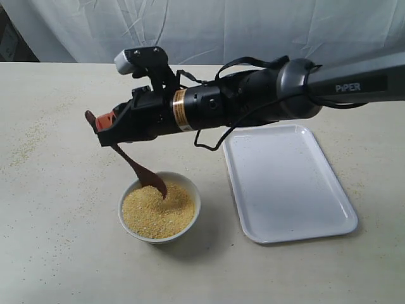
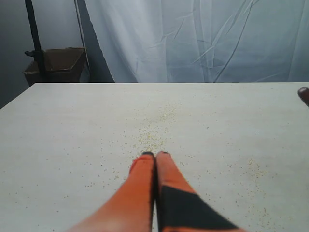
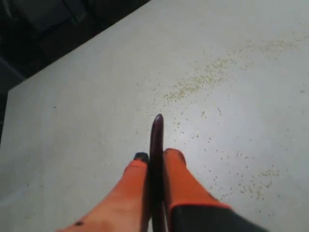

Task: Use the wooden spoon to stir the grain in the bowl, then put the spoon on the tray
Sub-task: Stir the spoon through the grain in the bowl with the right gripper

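The white bowl (image 1: 192,190) holds yellow-orange grain (image 1: 155,214) at the front middle of the table. The dark wooden spoon (image 1: 131,164) slants down from the left, and its head rests in the grain at the bowl's far edge. My right gripper (image 1: 105,130) reaches across from the right and is shut on the spoon's upper handle. In the right wrist view the handle (image 3: 157,133) sticks out between the orange fingers of my right gripper (image 3: 157,156). The white tray (image 1: 285,183) lies to the right of the bowl. My left gripper (image 2: 155,155) is shut on nothing, high over bare table.
Loose grains (image 1: 28,142) are scattered on the pale tabletop, mostly to the left of the bowl. A white curtain (image 1: 253,25) hangs behind the table. Beyond the table's far corner in the left wrist view stand a cardboard box (image 2: 60,63) and a dark pole (image 2: 35,38).
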